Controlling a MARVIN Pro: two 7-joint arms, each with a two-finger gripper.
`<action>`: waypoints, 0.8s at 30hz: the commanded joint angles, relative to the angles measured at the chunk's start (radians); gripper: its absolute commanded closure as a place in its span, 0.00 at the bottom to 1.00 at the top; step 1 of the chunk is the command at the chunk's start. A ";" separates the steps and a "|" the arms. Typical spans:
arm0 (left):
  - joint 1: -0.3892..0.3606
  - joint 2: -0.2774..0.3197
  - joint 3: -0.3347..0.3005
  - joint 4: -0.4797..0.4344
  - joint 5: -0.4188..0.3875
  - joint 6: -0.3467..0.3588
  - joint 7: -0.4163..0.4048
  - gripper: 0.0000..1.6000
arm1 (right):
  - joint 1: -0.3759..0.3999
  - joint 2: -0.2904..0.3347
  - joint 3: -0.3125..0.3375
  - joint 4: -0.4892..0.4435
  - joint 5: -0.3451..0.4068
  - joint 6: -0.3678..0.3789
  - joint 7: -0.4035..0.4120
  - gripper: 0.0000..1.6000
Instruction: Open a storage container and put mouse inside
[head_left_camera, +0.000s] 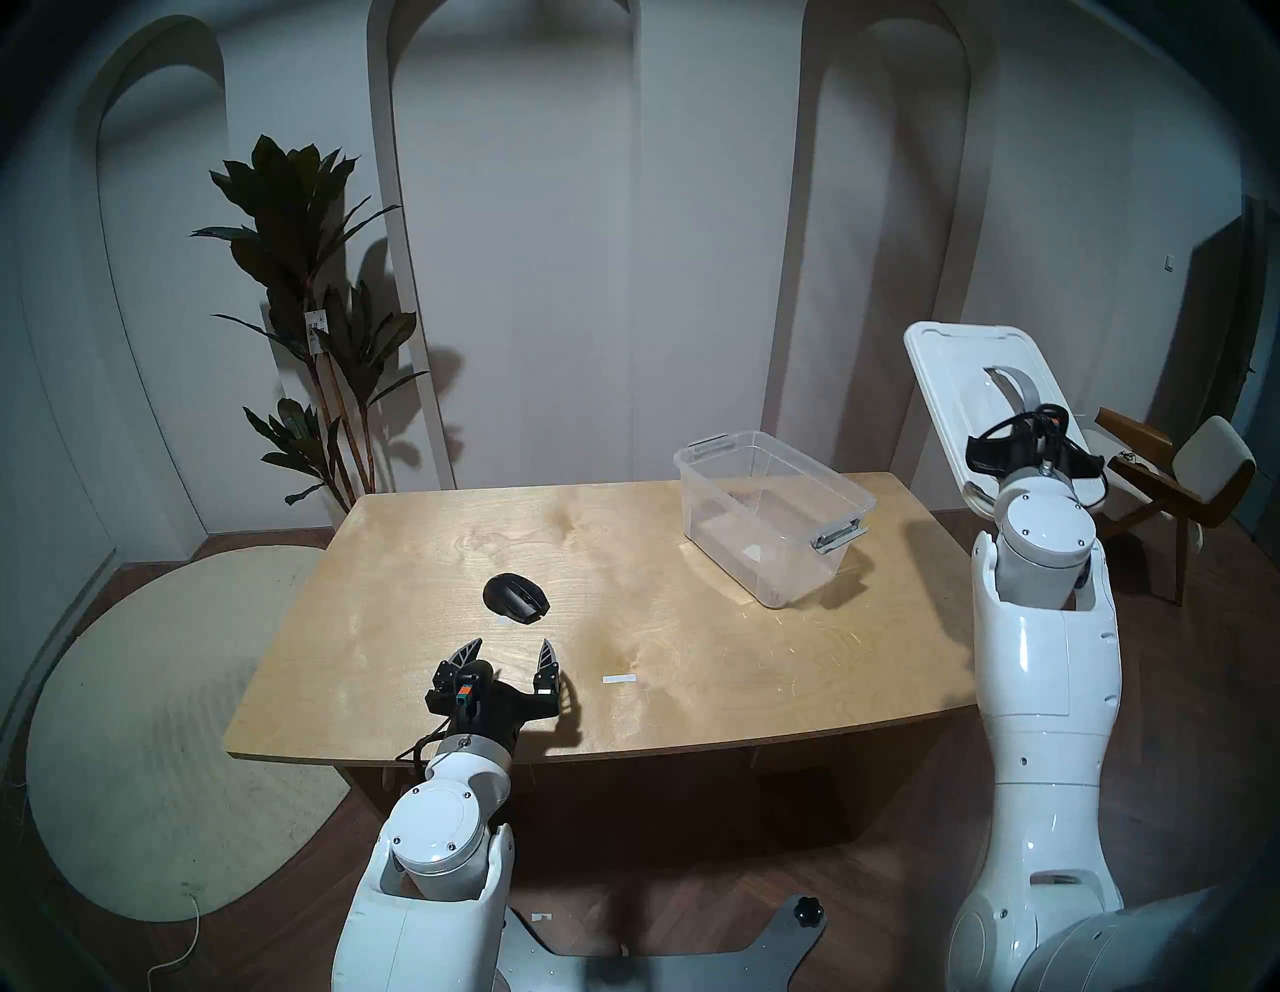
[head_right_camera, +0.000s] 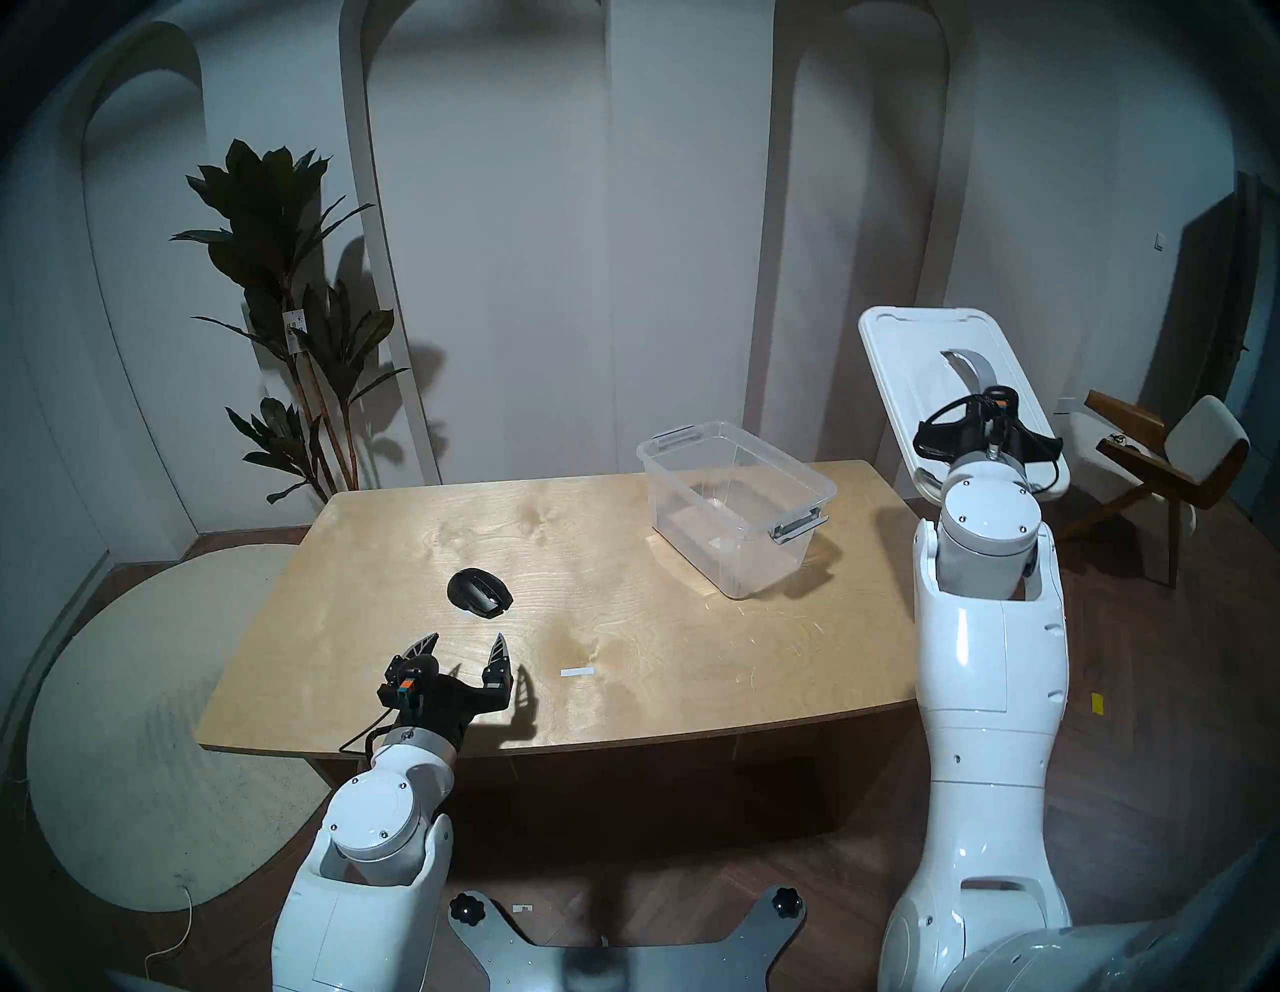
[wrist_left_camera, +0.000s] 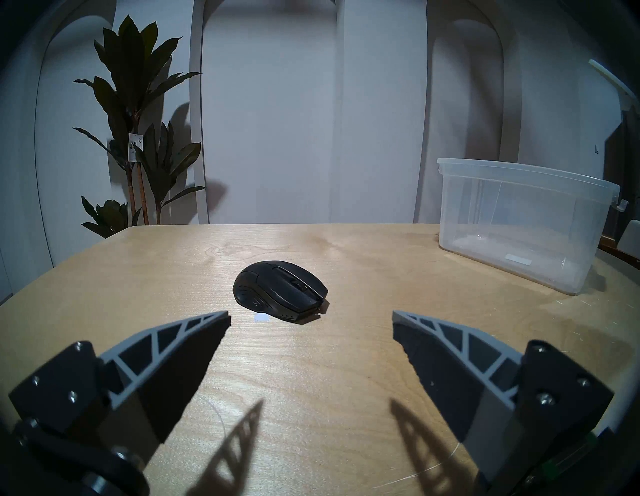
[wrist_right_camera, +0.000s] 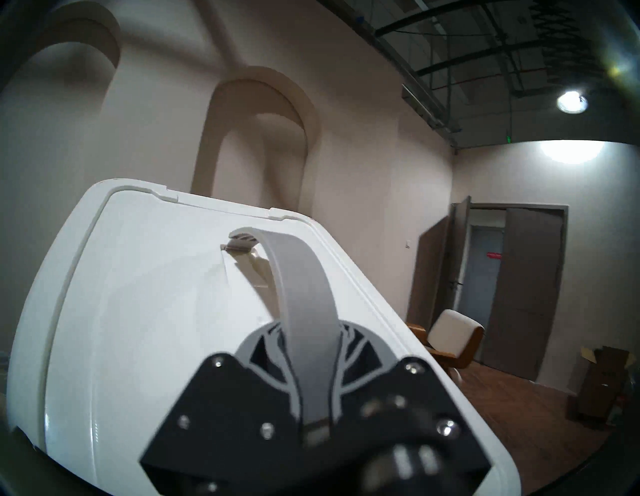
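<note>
The clear storage container (head_left_camera: 772, 516) stands open and empty at the table's far right; it also shows in the left wrist view (wrist_left_camera: 519, 221). Its white lid (head_left_camera: 970, 388) is held tilted in the air to the right of the table. My right gripper (head_left_camera: 1024, 422) is shut on the lid's grey arched handle (wrist_right_camera: 304, 304). The black mouse (head_left_camera: 516, 597) lies on the table left of centre, and in the left wrist view (wrist_left_camera: 280, 291) it is just ahead of the fingers. My left gripper (head_left_camera: 509, 652) is open and empty, a short way in front of the mouse.
A wooden table (head_left_camera: 623, 693) bears a small white strip (head_left_camera: 618, 679). A potted plant (head_left_camera: 305, 312) stands behind its left corner. A wooden chair (head_left_camera: 1170, 478) stands at the right, behind the lid. A round rug (head_left_camera: 138, 727) lies on the floor at the left.
</note>
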 joint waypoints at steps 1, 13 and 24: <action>-0.004 0.002 0.002 -0.026 -0.002 -0.005 0.001 0.00 | -0.090 -0.053 0.027 -0.019 -0.015 0.033 -0.052 1.00; -0.003 0.002 0.002 -0.028 -0.002 -0.004 0.002 0.00 | 0.022 -0.039 0.089 0.277 0.031 -0.018 -0.083 1.00; -0.003 0.002 0.002 -0.027 -0.002 -0.004 0.002 0.00 | 0.070 -0.038 0.059 0.365 0.027 -0.050 -0.120 1.00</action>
